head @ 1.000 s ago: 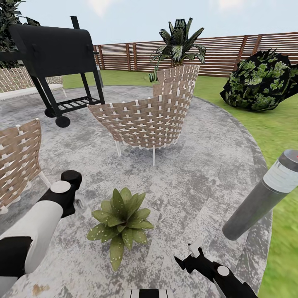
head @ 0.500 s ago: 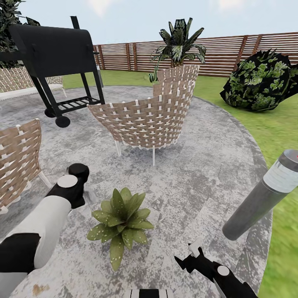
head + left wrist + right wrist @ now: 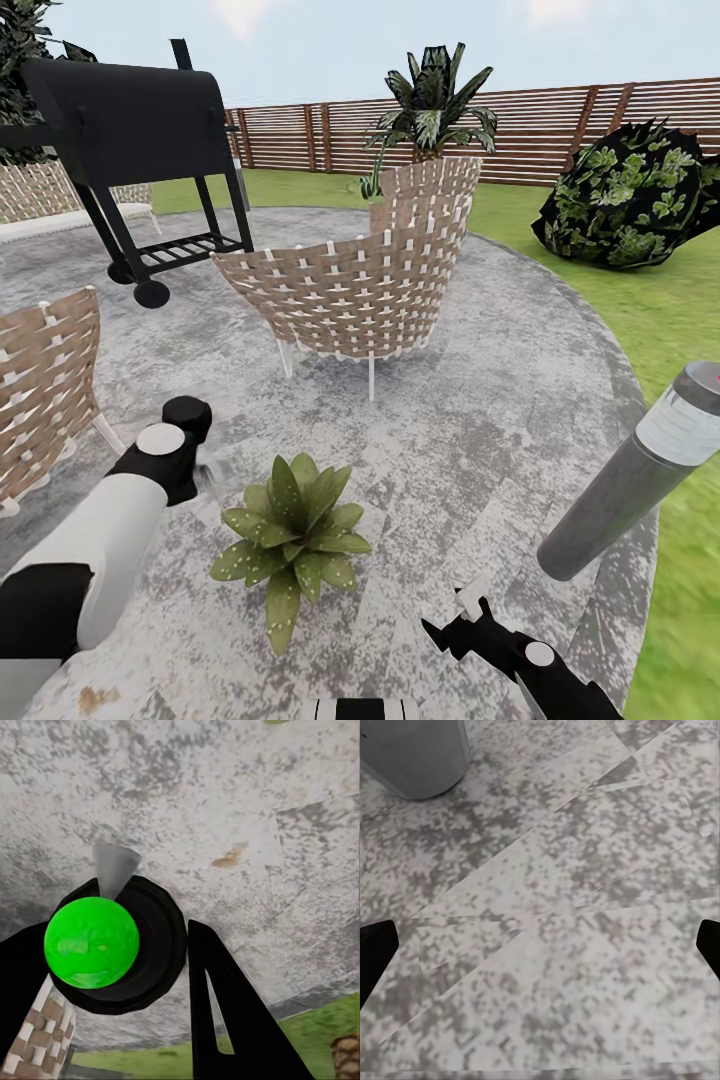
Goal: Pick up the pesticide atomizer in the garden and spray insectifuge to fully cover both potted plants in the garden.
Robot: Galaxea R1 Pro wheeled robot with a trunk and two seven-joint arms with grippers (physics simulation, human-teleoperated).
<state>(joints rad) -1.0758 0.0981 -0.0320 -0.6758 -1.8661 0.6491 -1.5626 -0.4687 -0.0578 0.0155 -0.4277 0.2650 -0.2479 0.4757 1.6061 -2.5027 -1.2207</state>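
Head view | left end effector (image 3: 205, 470) angled down beside potted plant (image 3: 291, 533)

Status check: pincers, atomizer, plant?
Left pincer shut on atomizer, beside potted plant. Right pincer open, empty, over patio. Bollard light near right arm.

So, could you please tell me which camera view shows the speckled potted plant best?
The head view: the potted plant lies whole on the stone patio between both arms. The left wrist view catches at most a green sliver at the frame edge, too small to identify; the right wrist view looks at paving.
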